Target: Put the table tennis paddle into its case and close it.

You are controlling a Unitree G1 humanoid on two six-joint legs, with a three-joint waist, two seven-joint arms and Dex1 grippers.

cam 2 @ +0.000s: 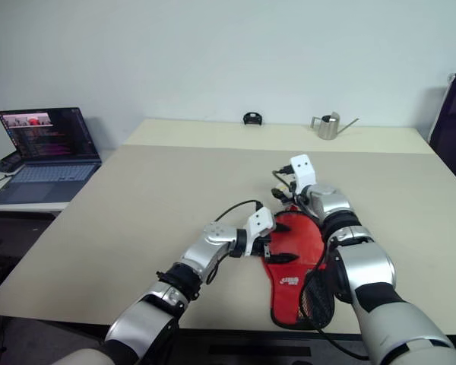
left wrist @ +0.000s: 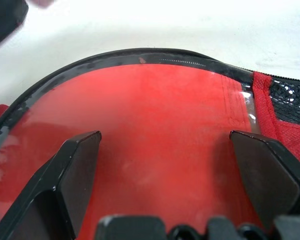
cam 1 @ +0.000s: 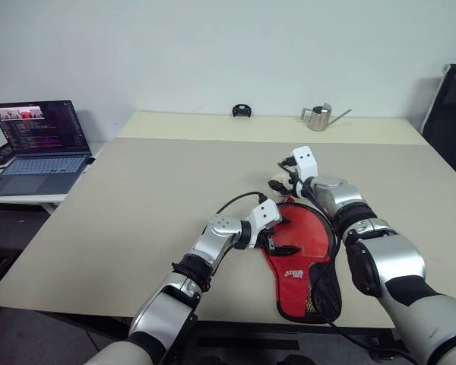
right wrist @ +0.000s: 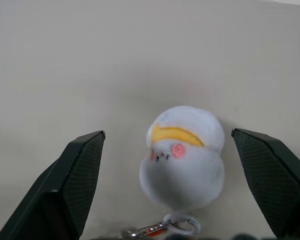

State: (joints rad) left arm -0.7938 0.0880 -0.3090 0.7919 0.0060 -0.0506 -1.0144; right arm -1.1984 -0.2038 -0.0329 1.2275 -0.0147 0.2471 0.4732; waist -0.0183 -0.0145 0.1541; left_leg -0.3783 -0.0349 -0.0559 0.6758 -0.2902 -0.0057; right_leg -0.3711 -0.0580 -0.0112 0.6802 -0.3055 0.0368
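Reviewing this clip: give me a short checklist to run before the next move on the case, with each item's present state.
1. Left gripper open over the case: ok.
2. Right gripper open, holding nothing: ok.
3. Plush charm lies free on the table between the right fingers: ok.
4. Paddle fully inside the case: cannot tell.
5. Zipper closed all around: cannot tell.
6. Case lying flat near the table's front edge: ok.

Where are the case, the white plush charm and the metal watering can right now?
case [cam 1: 308, 270]: left eye view, on its red side near the white logo.
white plush charm [right wrist: 184, 157]: right wrist view, on its round body.
metal watering can [cam 1: 318, 117]: left eye view, on its body.
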